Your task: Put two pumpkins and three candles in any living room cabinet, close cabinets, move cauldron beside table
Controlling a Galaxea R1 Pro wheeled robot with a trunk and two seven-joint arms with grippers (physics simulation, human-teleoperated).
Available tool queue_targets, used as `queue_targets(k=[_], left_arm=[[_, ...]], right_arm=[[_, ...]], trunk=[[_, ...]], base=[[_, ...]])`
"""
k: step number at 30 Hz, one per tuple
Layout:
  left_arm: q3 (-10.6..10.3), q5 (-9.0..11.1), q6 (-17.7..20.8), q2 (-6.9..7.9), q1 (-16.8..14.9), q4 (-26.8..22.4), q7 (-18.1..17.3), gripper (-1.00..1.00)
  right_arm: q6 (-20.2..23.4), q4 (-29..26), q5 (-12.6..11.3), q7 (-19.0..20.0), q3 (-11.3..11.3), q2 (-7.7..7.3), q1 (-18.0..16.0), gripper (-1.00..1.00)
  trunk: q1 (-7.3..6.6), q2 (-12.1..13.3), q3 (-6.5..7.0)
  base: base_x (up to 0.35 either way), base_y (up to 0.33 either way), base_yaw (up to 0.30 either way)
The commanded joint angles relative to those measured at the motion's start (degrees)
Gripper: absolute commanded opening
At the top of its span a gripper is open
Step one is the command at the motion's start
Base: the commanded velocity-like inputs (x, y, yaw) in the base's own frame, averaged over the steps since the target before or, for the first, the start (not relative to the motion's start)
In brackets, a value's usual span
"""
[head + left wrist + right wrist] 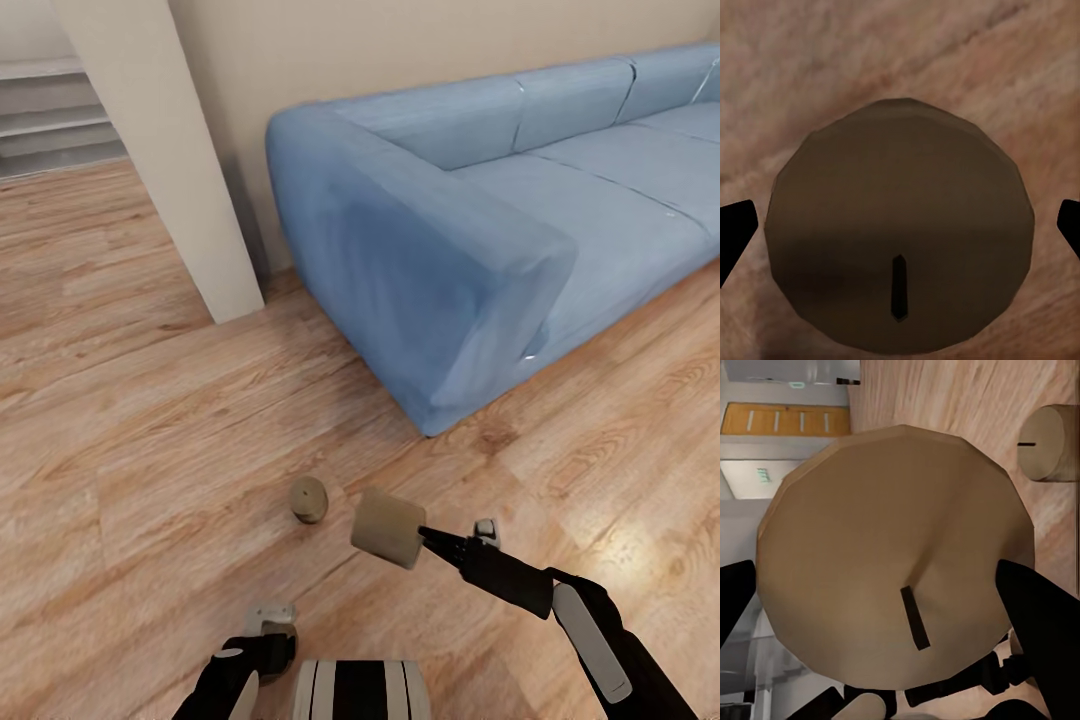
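Observation:
My right gripper (425, 535) is shut on a tan cylindrical candle (388, 527), held level just above the wooden floor; its wick end (892, 562) faces the right wrist camera. A second candle (308, 499) stands upright on the floor just left of it, also seen as the candle (1050, 442). My left gripper (270, 625) points down at the bottom edge. A third candle (900, 232) sits wick-up between its black fingertips (735, 232), which flank both of its sides. The pumpkins, cabinet, cauldron and table are out of view.
A blue sofa (480, 230) fills the right half, its arm end close in front of my right gripper. A beige pillar (170, 150) stands at the upper left against the wall. Wooden floor (120, 430) stretches open to the left.

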Motion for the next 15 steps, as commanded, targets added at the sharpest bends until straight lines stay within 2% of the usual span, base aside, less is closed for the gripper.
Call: queue_targets(k=[1, 5, 8, 15], left_arm=[[0.0, 0.0, 0.0, 0.0, 0.0, 0.0, 0.0, 1.0], [0.0, 0.0, 0.0, 0.0, 0.0, 0.0, 0.0, 1.0], [0.0, 0.0, 0.0, 0.0, 0.0, 0.0, 0.0, 1.0], [0.0, 0.0, 0.0, 0.02, 0.0, 0.0, -0.1, 1.0]], right_arm=[[0.1, 0.0, -0.2, 0.0, 0.0, 0.0, 0.0, -1.0], [0.1, 0.0, -0.2, 0.0, 0.0, 0.0, 0.0, -1.0], [0.1, 0.0, -0.2, 0.0, 0.0, 0.0, 0.0, -1.0], [0.1, 0.0, -0.2, 0.0, 0.0, 0.0, 0.0, -1.0]], trunk=[[0.02, 0.0, -0.23], [0.05, 0.0, -0.45], [0.13, -0.1, -1.11], [0.13, -0.1, -1.11]], base=[[0.0, 0.0, 0.0], [0.0, 0.0, 0.0], [0.0, 0.0, 0.0], [0.0, 0.0, 0.0]])
